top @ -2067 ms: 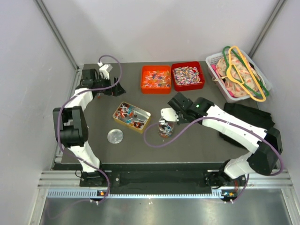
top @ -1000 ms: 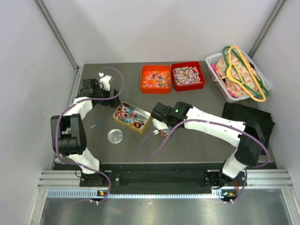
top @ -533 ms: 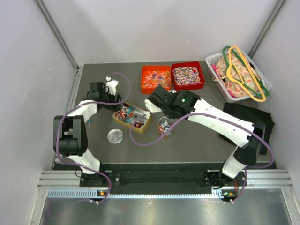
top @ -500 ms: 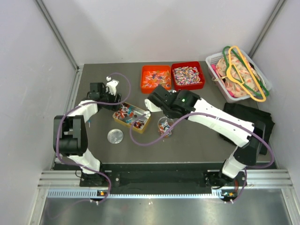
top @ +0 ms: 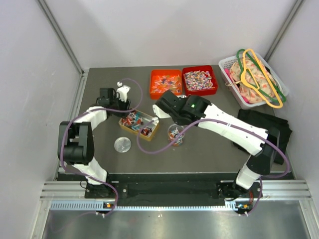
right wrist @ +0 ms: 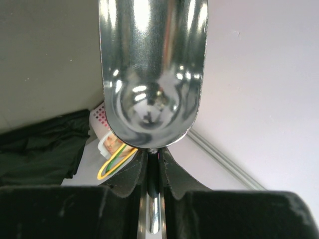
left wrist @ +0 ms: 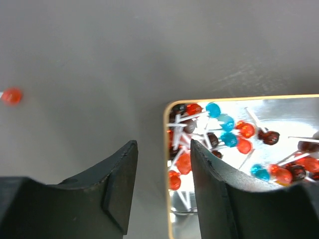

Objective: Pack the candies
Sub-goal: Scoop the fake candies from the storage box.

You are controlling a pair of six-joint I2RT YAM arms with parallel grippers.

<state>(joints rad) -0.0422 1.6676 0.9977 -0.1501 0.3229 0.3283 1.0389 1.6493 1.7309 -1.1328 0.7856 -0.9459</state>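
**Empty scoop in the right claw, left claw astride the tin's edge**

The right gripper [right wrist: 153,155] pinches the handle of a metal scoop [right wrist: 152,64], whose shiny bowl is empty. In the top view it hangs between the gold tin [top: 155,130] and the orange bin [top: 151,84], with a small clear cup [top: 174,133] at its 6 o'clock. The left gripper [left wrist: 162,149] is spread, one finger on either side of the tin's rim. The candies [left wrist: 234,137], red, blue and dark, lie in the tin. More fill the orange bin and the red bin [top: 199,94] at its 3 o'clock. In the left wrist view, a stray red candy [left wrist: 11,95] lies on the table [top: 209,149] at the tin's 9 o'clock.
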